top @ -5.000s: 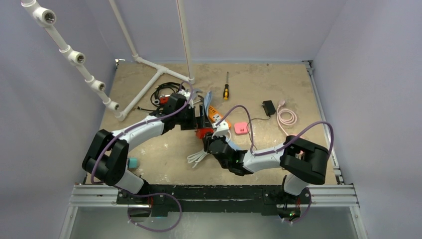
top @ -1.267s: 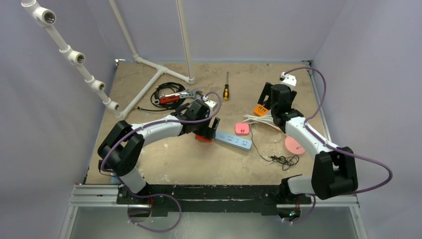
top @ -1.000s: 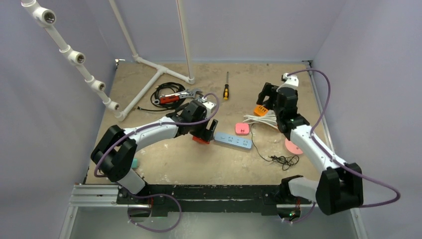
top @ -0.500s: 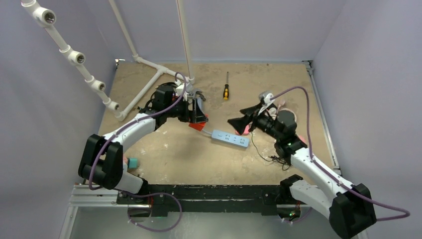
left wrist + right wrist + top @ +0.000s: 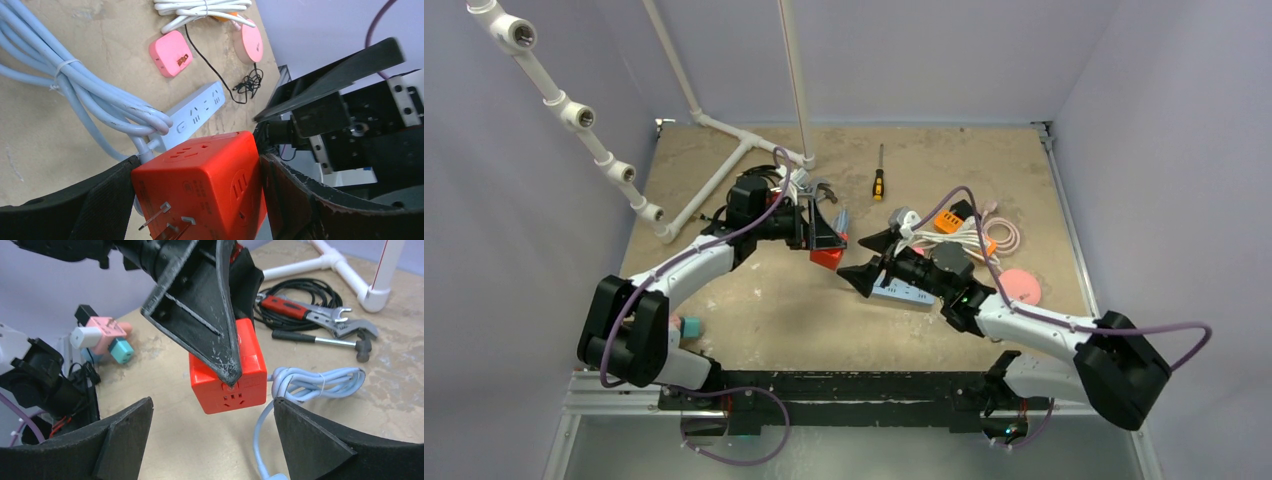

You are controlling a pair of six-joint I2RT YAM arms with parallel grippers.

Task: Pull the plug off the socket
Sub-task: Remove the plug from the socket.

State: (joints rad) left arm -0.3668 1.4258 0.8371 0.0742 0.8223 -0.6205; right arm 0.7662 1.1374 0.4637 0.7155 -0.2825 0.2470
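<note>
Between left fingers (image 5: 100, 200), red cube (image 5: 210, 180)

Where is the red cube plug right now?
The red cube is mid-table in the top view, left of centre, held by the left gripper, near the blue power strip.

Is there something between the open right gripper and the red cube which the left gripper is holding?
Nothing visible does. The red cube lies straight ahead of the right gripper, whose jaws are open. The left gripper clamps its sides, and the light blue cable lies off to one side.
</note>
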